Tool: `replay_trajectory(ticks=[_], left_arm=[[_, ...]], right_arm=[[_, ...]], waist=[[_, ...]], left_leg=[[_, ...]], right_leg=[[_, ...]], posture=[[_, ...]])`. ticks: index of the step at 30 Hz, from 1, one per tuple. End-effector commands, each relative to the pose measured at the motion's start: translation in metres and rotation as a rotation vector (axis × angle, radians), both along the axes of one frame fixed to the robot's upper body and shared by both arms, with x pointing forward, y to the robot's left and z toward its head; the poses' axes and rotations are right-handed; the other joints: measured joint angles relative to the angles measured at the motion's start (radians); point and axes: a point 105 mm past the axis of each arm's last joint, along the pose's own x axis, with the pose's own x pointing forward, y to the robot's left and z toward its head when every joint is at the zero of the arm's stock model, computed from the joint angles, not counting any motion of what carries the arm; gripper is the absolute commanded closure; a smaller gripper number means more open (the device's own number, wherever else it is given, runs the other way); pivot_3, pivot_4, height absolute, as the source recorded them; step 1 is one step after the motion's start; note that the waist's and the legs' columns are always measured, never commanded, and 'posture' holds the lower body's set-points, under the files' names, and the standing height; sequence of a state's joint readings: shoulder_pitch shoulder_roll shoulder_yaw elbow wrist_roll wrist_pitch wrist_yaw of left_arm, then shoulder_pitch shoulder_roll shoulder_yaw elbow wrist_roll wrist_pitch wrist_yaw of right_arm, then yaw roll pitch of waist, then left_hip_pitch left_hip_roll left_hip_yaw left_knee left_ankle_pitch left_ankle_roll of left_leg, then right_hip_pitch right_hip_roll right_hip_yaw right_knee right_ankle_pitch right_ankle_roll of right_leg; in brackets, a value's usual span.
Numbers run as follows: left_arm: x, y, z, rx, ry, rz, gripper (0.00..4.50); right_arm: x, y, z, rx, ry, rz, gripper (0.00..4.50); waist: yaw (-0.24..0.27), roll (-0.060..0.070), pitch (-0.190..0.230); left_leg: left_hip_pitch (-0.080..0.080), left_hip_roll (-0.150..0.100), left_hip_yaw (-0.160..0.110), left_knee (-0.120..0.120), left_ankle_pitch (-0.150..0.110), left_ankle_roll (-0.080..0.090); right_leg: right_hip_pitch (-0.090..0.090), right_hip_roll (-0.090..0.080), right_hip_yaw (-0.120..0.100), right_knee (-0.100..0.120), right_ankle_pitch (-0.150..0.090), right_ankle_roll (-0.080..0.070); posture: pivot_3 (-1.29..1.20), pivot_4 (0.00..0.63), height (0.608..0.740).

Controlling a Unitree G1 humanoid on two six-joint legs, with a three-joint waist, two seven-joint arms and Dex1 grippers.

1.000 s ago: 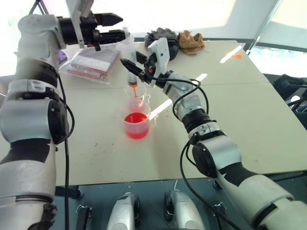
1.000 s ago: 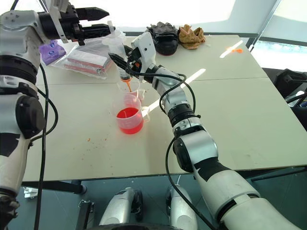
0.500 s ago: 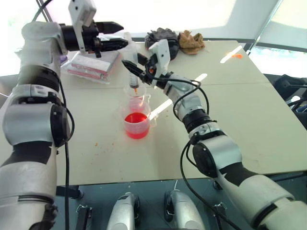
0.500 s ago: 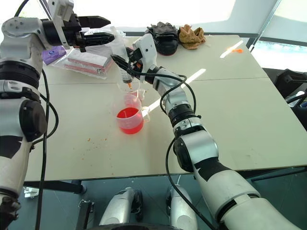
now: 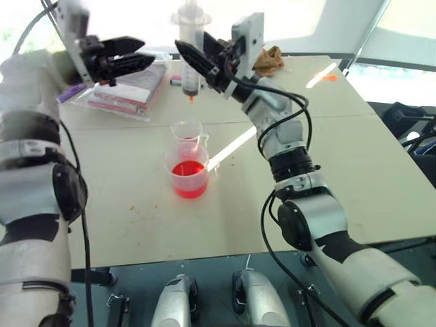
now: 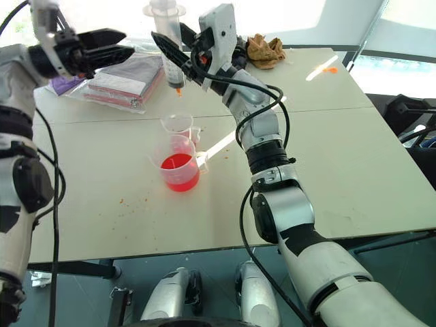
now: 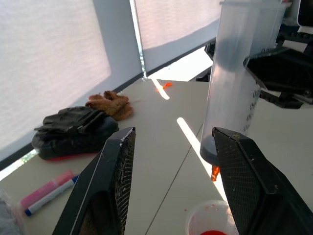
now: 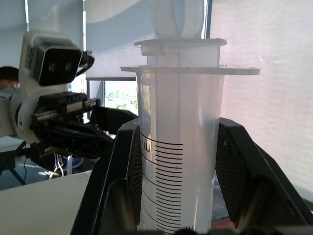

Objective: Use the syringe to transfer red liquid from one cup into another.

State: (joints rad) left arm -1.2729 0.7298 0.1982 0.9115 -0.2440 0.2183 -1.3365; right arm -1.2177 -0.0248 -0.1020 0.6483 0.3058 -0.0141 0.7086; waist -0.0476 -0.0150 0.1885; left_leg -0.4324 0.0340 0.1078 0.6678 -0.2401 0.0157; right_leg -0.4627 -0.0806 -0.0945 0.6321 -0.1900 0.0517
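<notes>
Syringe (image 5: 190,65) clenched upright in our right gripper (image 5: 198,67), plunger top cut off, left gripper (image 5: 129,57) released, narrow cup (image 5: 186,131) and wider cup (image 5: 189,174) mid-desk.

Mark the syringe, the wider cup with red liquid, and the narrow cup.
syringe (image 5: 189,61): left eye view, middle of the clear barrel.
wider cup (image 5: 189,178): left eye view, side wall at the red liquid.
narrow cup (image 5: 187,131): left eye view, near wall just below the rim.

syringe (image 5: 190,61) above narrow cup (image 5: 186,131), behind wide cup (image 5: 189,172)
</notes>
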Motion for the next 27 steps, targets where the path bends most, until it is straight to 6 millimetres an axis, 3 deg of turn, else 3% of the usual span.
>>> replay_trajectory(ticks=[1,5,11,15,19,24,27], left_arm=[[-0.019,0.013,0.021,-0.055,-0.079,0.028,1.92],[-0.039,0.017,0.004,-0.047,-0.048,0.069,1.92],[-0.085,0.002,-0.024,-0.032,0.034,0.067,1.92],[-0.103,-0.011,-0.034,-0.072,0.028,0.123,1.92],[-0.115,-0.034,-0.050,-0.065,0.050,0.121,1.92],[-0.122,-0.042,-0.069,-0.085,0.123,0.120,1.92],[-0.122,-0.043,-0.076,-0.102,0.141,0.139,1.92]], right_arm=[[-0.008,-0.010,0.027,0.066,-0.053,-0.005,2.94],[-0.009,-0.025,0.041,0.067,-0.049,-0.020,2.94],[-0.008,-0.089,0.027,-0.217,0.261,-0.075,2.94],[-0.007,-0.123,-0.006,-0.362,0.616,-0.157,2.94],[0.000,-0.154,-0.074,-0.422,1.026,-0.279,2.94],[0.003,-0.163,-0.126,-0.351,1.334,-0.328,2.94],[0.006,-0.157,-0.155,-0.358,1.412,-0.364,2.94]], waist=[[0.003,0.000,0.000],[0.006,0.000,0.000],[0.028,0.000,0.000],[0.031,0.000,0.000],[0.026,0.000,0.000],[0.027,0.000,0.000],[0.030,0.000,0.000]], left_leg=[[0.000,0.000,0.000,0.000,0.000,-0.001],[0.000,0.000,0.000,0.000,0.002,-0.004],[-0.001,-0.002,-0.001,0.001,0.002,-0.003],[-0.001,-0.002,-0.001,0.001,-0.002,0.002],[0.006,-0.001,0.000,-0.001,-0.001,0.002],[0.006,-0.001,0.001,-0.001,-0.001,0.001],[0.006,-0.001,0.002,-0.001,-0.001,0.001]], right_leg=[[0.000,0.000,0.000,0.000,0.000,0.000],[0.001,-0.001,0.000,0.000,0.000,0.000],[0.002,-0.003,0.002,-0.002,0.000,0.000],[0.001,-0.003,0.003,-0.004,0.000,-0.001],[0.005,-0.001,0.004,-0.002,-0.001,-0.002],[0.004,0.001,0.005,-0.001,-0.001,-0.002],[0.003,0.001,0.005,-0.001,-0.001,-0.002]], posture=[[0.00,0.150,0.740],[0.00,0.150,0.740],[0.00,0.150,0.740],[0.00,0.150,0.740],[0.00,0.150,0.740],[0.00,0.150,0.740],[0.00,0.150,0.740]])
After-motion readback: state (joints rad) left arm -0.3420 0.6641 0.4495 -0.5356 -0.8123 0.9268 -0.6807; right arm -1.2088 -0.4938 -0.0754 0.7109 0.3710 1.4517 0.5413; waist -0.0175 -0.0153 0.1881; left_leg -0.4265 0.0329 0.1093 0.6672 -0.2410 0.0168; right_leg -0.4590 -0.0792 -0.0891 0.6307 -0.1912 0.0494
